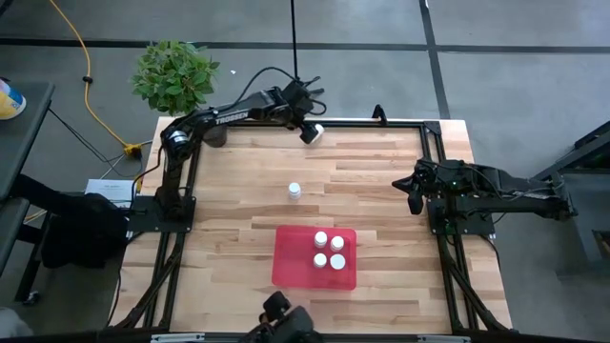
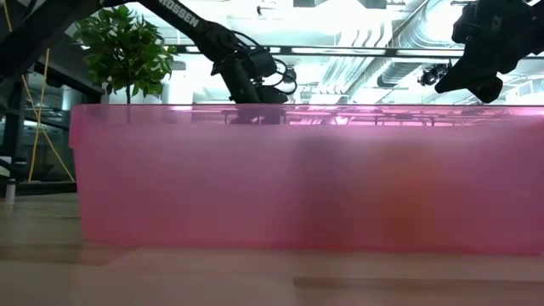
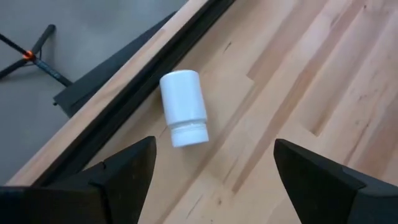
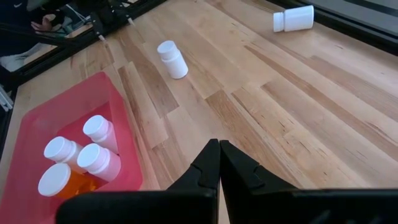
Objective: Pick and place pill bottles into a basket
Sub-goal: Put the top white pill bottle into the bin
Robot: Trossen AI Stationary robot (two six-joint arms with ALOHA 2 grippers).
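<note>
A white pill bottle lies on its side by the table's far edge rail, also seen in the high view. My left gripper hovers open above it, one finger on either side, touching nothing. A second pill bottle stands upright mid-table. The basket, a red tray, sits toward the near edge and holds several capped bottles, one of them orange-bodied. My right gripper waits shut at the table's right side.
A black frame rail runs along the far edge just behind the lying bottle. A potted plant stands beyond the far left corner. Bare wood lies between the standing bottle and the tray. In the low view the tray's wall fills most of the picture.
</note>
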